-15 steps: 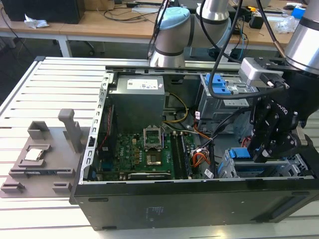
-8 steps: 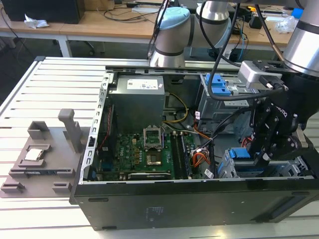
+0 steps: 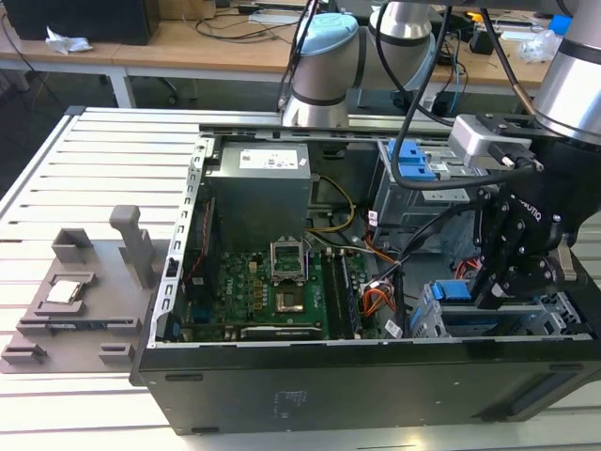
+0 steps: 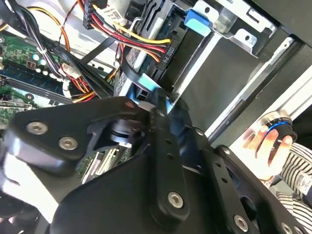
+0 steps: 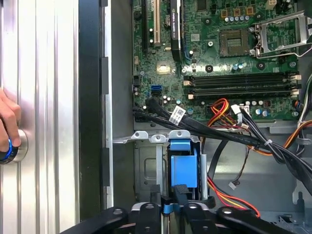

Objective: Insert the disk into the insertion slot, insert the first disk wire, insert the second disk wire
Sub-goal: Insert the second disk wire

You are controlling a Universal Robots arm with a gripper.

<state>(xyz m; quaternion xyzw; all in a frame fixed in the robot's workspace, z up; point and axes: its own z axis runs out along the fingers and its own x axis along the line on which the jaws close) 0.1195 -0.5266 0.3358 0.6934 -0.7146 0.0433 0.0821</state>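
The disk [image 5: 183, 161], in its bright blue carrier, sits inside the insertion slot [image 5: 145, 168], the silver cage at the case's corner. In the exterior view the disk [image 3: 451, 289] shows in that cage [image 3: 549, 315] at the view's right. My black gripper [image 5: 168, 204] hangs right over the disk's end. In the second wrist view the gripper [image 4: 152, 103] is closing its fingers on a small light blue plug [image 4: 148, 84] at the end of a looping black cable [image 4: 127, 66]. I cannot tell which disk wire this is. A red, yellow and black bundle ends in a black plug [image 4: 165, 51] beside it.
The open computer case lies on a slatted metal table, motherboard [image 3: 272, 291] in the middle. A taller grey cage with a blue clip [image 3: 413, 164] stands behind my gripper. A person's hand [image 5: 7, 129] rests on a blue-ringed knob outside the case. A grey fixture [image 3: 84, 291] lies at the exterior view's left.
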